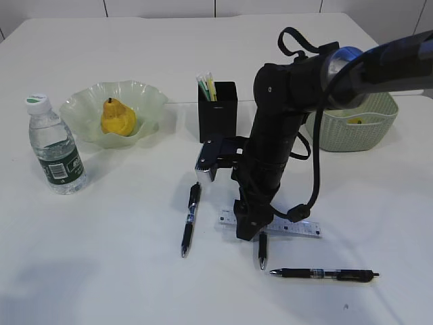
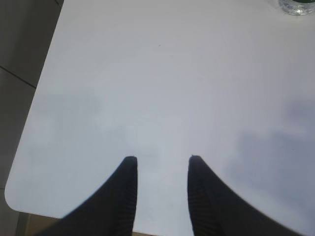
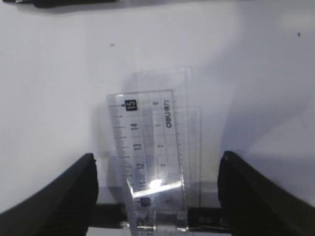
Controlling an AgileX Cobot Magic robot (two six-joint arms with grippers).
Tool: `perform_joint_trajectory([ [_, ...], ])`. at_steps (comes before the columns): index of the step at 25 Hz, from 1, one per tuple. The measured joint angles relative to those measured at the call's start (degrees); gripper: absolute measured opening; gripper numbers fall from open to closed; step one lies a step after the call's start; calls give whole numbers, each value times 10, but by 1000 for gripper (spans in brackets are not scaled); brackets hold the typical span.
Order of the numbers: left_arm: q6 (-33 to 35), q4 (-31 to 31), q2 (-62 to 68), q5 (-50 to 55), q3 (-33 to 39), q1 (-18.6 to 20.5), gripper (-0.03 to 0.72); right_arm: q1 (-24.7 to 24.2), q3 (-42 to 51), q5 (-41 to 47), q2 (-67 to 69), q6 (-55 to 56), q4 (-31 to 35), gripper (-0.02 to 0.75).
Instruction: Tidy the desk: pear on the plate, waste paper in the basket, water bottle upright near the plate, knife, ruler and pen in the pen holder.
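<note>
My right gripper (image 1: 247,231) (image 3: 158,157) is open wide, low over the table, with one finger on each side of the clear ruler (image 1: 298,229) (image 3: 152,142). A black pen (image 1: 262,253) (image 3: 211,219) runs under the ruler's middle. Two more black pens (image 1: 191,218) (image 1: 326,273) lie on the table. The pear (image 1: 116,116) sits on the green glass plate (image 1: 81,108), with the water bottle (image 1: 57,145) upright beside it. The black pen holder (image 1: 218,112) holds greenish sticks. My left gripper (image 2: 160,158) is open over bare table. Knife and waste paper are out of view.
The pale green basket (image 1: 352,128) stands at the right behind my right arm, with something yellow inside. In the left wrist view the table's left edge and near corner (image 2: 15,201) are close, and the bottle's base (image 2: 295,6) shows at the top right.
</note>
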Motion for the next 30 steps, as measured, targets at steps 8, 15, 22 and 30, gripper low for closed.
perform_joint_trajectory([
  [8,0,0,0,0,0,0,238,0,0,0,3,0,-1,589],
  [15,0,0,0,0,0,0,238,0,0,-1,6,0,-2,588],
  [22,0,0,0,0,0,0,238,0,0,-6,6,0,-7,531],
  [30,0,0,0,0,0,0,238,0,0,-8,7,0,-34,302],
])
